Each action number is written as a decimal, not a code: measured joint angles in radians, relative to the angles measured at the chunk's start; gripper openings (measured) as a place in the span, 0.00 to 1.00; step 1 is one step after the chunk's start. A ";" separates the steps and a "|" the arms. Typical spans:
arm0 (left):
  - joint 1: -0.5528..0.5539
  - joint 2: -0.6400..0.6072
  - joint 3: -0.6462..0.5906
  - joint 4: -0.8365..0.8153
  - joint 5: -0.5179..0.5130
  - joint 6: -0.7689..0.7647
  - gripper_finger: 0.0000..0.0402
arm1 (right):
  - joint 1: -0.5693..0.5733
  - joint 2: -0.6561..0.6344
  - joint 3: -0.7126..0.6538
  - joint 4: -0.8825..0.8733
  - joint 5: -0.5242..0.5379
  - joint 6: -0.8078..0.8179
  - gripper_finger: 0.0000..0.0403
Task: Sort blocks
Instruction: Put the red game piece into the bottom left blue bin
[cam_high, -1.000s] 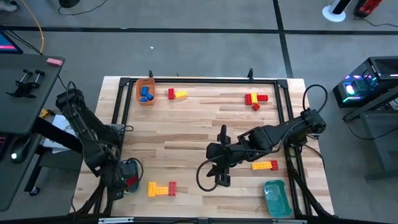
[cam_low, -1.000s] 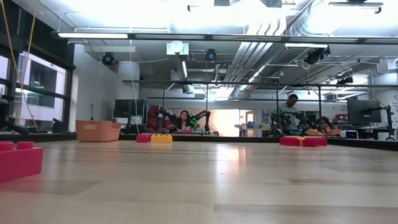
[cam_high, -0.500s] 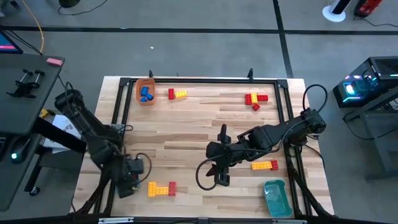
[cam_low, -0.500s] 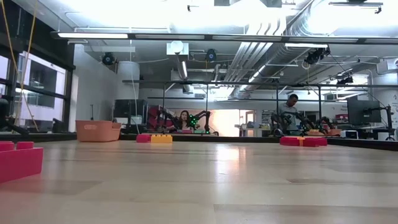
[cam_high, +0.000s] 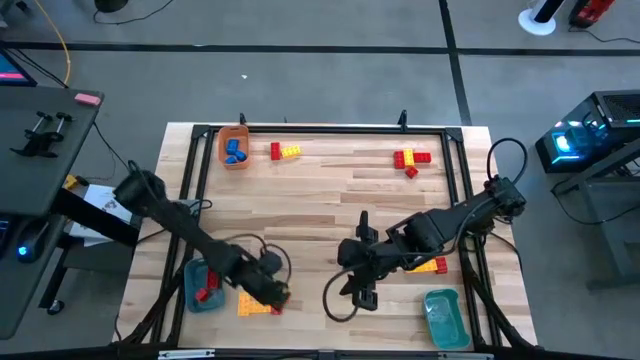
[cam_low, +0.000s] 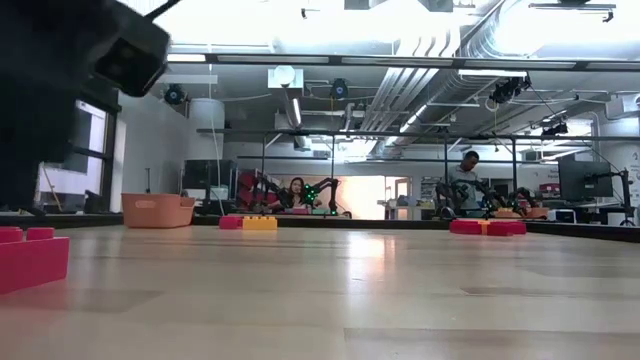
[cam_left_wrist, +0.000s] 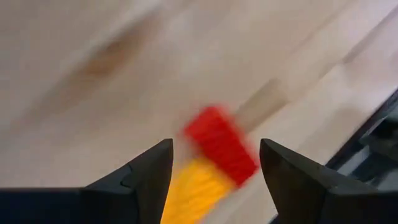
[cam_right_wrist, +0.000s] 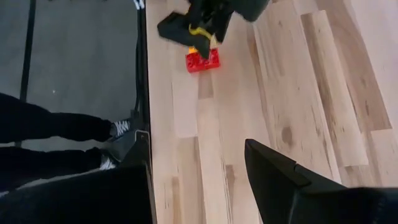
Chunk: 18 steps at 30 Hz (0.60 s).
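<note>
Left gripper (cam_high: 274, 294) open above red-yellow blocks (cam_high: 262, 306), right gripper (cam_high: 362, 297) open, pale wooden table (cam_high: 310, 200), workshop behind

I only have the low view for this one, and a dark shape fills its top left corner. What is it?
Observer: It's the left arm. The high view shows the left claw over the yellow and red brick row, beside the left-hand teal tray.
Operator: Gripping it?
Observer: Not yet. The left wrist view shows its fingers open, with the row's red end showing between them.
Operator: And the other arm?
Observer: The right claw hangs open over bare wood mid-table, holding nothing.
</note>
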<state>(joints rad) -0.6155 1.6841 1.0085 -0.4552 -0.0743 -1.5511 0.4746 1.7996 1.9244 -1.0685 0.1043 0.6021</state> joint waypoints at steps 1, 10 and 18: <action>-0.005 0.029 0.028 0.011 -0.019 -0.026 0.55 | 0.003 0.000 0.000 -0.003 0.000 -0.001 0.35; -0.012 0.168 0.240 -0.206 -0.110 -0.088 0.51 | 0.006 0.000 0.000 -0.012 0.000 -0.026 0.35; -0.080 0.177 0.251 -0.267 -0.139 -0.054 0.34 | 0.006 0.000 0.000 -0.021 0.000 -0.039 0.35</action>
<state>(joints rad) -0.6951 1.8606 1.2598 -0.7224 -0.2134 -1.6048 0.4808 1.7996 1.9244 -1.0893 0.1047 0.5627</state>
